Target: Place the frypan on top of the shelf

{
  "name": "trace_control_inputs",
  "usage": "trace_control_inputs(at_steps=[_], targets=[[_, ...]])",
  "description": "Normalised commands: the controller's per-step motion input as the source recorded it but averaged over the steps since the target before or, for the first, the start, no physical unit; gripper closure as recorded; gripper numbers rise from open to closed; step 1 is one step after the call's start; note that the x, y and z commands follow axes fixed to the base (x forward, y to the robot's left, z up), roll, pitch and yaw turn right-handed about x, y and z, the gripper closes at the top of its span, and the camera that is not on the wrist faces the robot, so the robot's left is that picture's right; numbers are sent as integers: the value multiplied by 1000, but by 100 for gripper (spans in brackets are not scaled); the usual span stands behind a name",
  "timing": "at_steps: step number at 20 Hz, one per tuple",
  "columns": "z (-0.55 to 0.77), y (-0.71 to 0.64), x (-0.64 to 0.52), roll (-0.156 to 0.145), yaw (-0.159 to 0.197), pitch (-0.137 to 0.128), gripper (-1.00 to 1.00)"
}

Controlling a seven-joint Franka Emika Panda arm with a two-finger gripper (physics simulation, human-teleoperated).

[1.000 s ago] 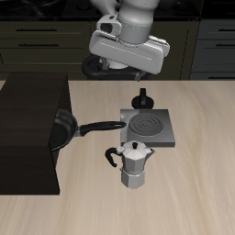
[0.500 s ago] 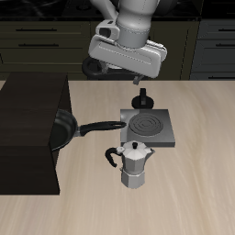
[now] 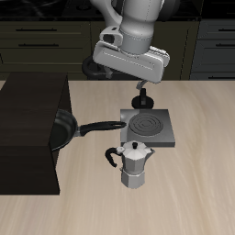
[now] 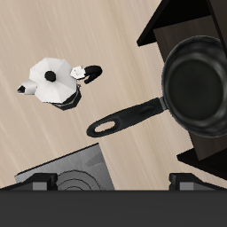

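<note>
- Frypan [image 3: 62,129] sits partly inside the shelf [image 3: 27,115], handle at 3 o'clock over the desk [image 3: 184,202].
- My hand [image 3: 139,84] hovers empty above; I cannot tell its opening.

Round black shallow frypan [image 3: 62,130], lying partly inside the shelf [image 3: 29,128], under its top, bowl sticking out of the open side, long straight handle reaching out over the counter [image 3: 184,197]. Large dark box-like shelf, flat-topped, standing on that counter, far bigger than the pan.
</note>
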Motion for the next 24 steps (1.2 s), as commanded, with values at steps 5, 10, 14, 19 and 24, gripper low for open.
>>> trace_control_inputs(at_steps=[5,10,14,19,24], targets=[[-220,-31,33,5,-37,27,-100],[-182,-58,60,-12,3,-16,-100],[-290,-81,110,-14,-14,54,-100],[-253,-44,71,1,-48,51,-100],[-86,53,-22,19,-59,4,-100]])
